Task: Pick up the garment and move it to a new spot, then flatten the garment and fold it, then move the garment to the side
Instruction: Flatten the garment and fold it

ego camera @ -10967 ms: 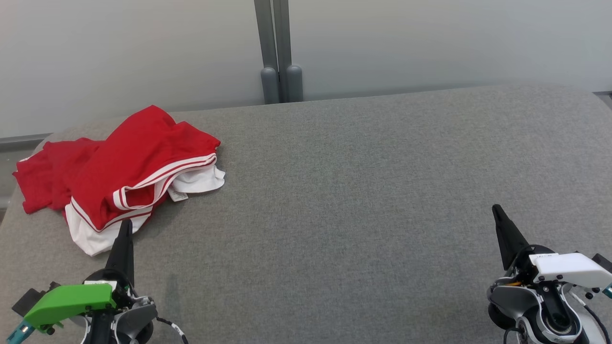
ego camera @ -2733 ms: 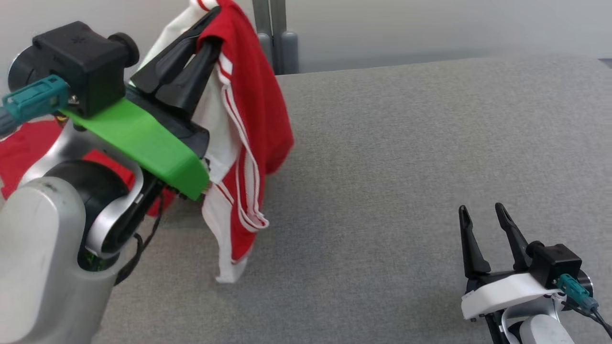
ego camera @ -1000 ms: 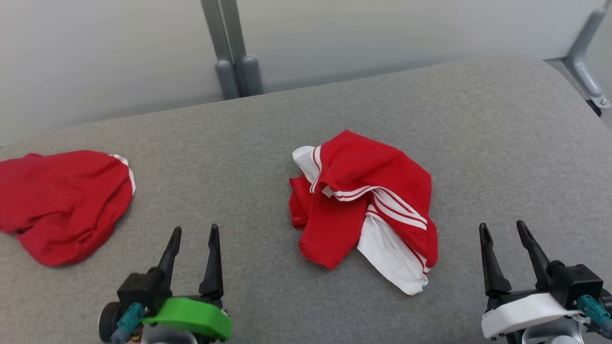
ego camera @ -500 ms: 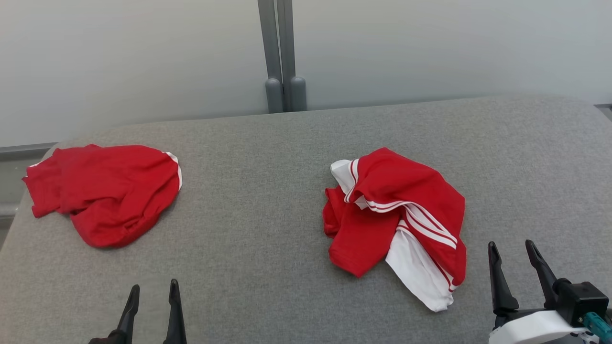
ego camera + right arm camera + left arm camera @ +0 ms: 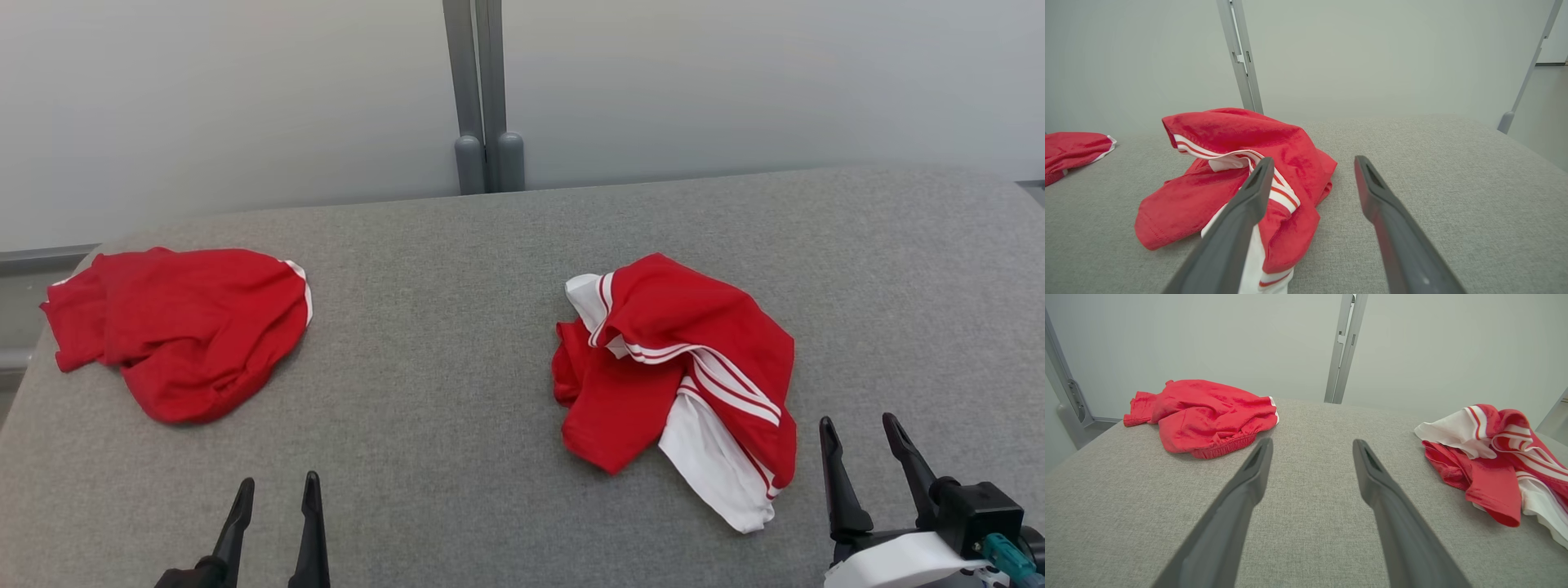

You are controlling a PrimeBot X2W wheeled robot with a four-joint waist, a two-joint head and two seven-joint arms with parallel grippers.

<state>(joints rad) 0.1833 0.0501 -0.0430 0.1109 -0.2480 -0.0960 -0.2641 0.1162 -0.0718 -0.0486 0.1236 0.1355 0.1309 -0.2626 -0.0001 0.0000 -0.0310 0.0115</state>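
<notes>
A grey fabric surface (image 5: 457,506) is seen from above, backed by a pale wall (image 5: 245,98) with a grey post (image 5: 482,90) at its middle. The garment (image 5: 702,343), red with white panels and white stripes, is heaped in a crumpled pile right of centre on the surface, with a white flap spread toward the near edge. A plain red cloth (image 5: 180,327) is bunched at the far left, well apart from the garment. The left gripper (image 5: 279,480) is seen at the bottom edge, left of centre, with its two dark fingers spread apart and nothing held between them; bare surface is seen ahead of it in the left wrist view. The right gripper (image 5: 857,420) is seen at the lower right, just beside the garment's near right corner, with its fingers likewise spread apart and nothing gripped. In the right wrist view the garment is seen ahead and to the left, partly covered by one finger.
</notes>
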